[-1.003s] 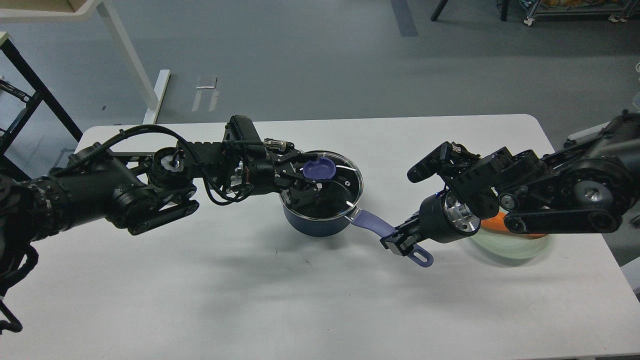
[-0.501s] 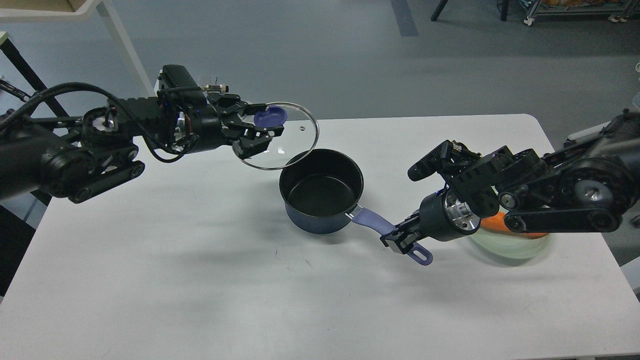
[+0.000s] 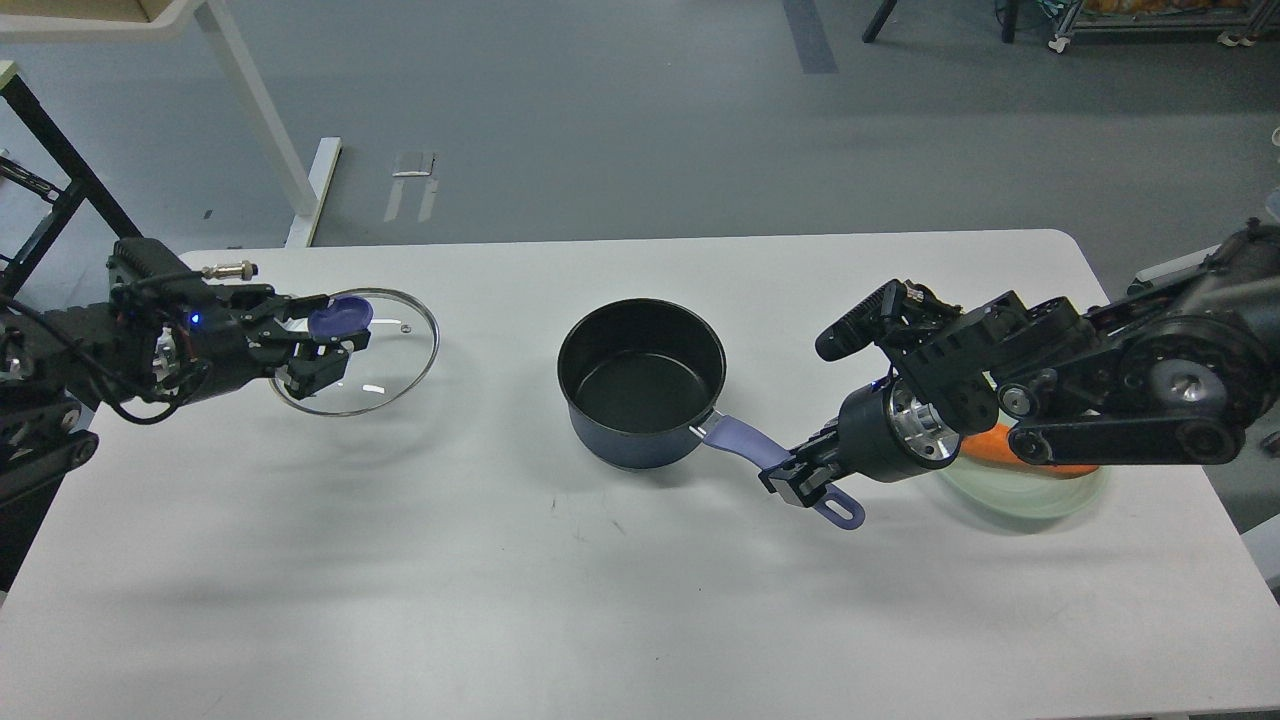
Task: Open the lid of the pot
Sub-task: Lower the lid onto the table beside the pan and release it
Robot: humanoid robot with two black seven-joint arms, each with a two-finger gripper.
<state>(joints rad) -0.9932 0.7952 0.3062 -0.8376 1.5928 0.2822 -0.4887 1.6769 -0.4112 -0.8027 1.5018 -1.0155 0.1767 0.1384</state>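
Observation:
A dark blue pot [image 3: 640, 385] with a black inside stands open at the middle of the white table [image 3: 560, 600]. Its purple handle [image 3: 745, 448] points to the lower right. My right gripper [image 3: 800, 478] is shut on that handle near its end. My left gripper [image 3: 325, 345] is shut on the purple knob [image 3: 340, 314] of the glass lid [image 3: 385, 365]. It holds the lid a little above the table at the left, well clear of the pot.
A pale green plate [image 3: 1030, 492] with an orange thing [image 3: 1000, 443] on it lies at the right, partly behind my right arm. A white desk leg and a black frame stand on the floor beyond the table's left end.
My left gripper lifted the lid off the pot, swung it up and left, then lowered it toward the table's left side. The right gripper kept hold of the handle.

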